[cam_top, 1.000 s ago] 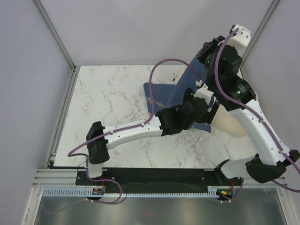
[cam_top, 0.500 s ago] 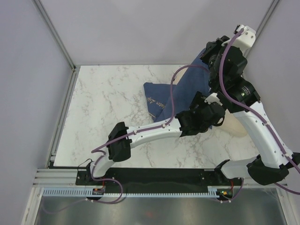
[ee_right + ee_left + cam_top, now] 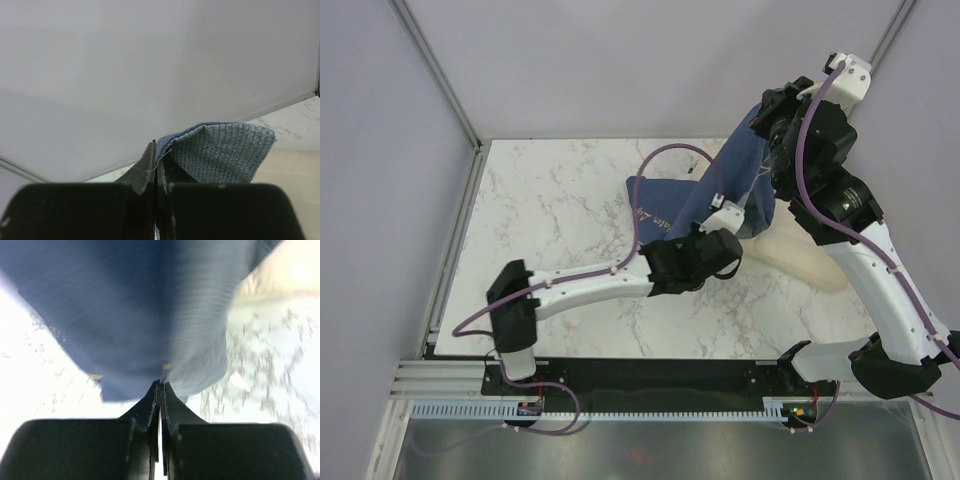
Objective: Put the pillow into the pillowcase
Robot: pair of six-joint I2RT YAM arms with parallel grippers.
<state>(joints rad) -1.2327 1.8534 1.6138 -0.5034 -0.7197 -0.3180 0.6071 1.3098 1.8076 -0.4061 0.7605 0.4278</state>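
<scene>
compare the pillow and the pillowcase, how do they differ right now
The pillowcase is dark blue with cream print; the pillow is cream. The pillowcase is pinched by the left hand and right hand, one end lifted off the table; the pillow lies flat, held by neither. Both are soft and rest on the table.
</scene>
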